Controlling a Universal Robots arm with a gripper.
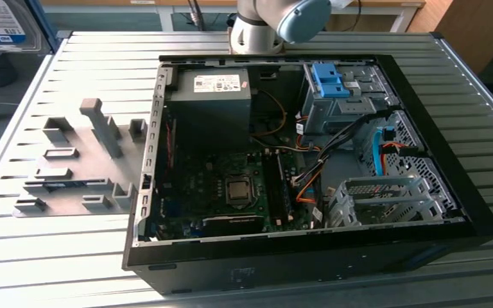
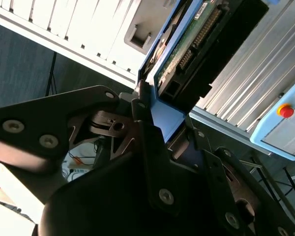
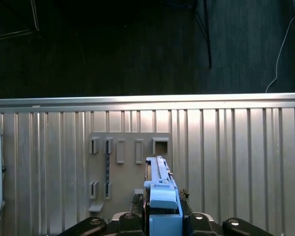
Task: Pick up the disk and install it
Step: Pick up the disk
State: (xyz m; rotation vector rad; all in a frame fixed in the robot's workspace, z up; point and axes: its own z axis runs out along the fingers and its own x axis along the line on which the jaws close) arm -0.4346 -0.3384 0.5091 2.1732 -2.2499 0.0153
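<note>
The disk (image 1: pixel 5 24) shows its blue-and-white label and blue frame at the top corner of the exterior view's left, high above the table. In the second wrist view the disk (image 2: pixel 187 44) shows its green circuit board, and my gripper (image 2: pixel 166 118) is shut on its blue frame. In the first wrist view the disk (image 3: pixel 160 184) stands edge-on between the fingers (image 3: pixel 136 202) of my gripper (image 3: pixel 162 209), over the grey fixture plate (image 3: pixel 128 164).
An open black computer case (image 1: pixel 452 212) lies on the slatted metal table (image 1: pixel 58 263), with a grey drive cage (image 1: pixel 384 199), a blue clip on a metal cage (image 1: pixel 330 82) and a grey power supply (image 1: pixel 212 102) inside. The grey fixture plate (image 1: pixel 75 170) lies beside the case. A pendant with a red button (image 2: pixel 285 110) is nearby.
</note>
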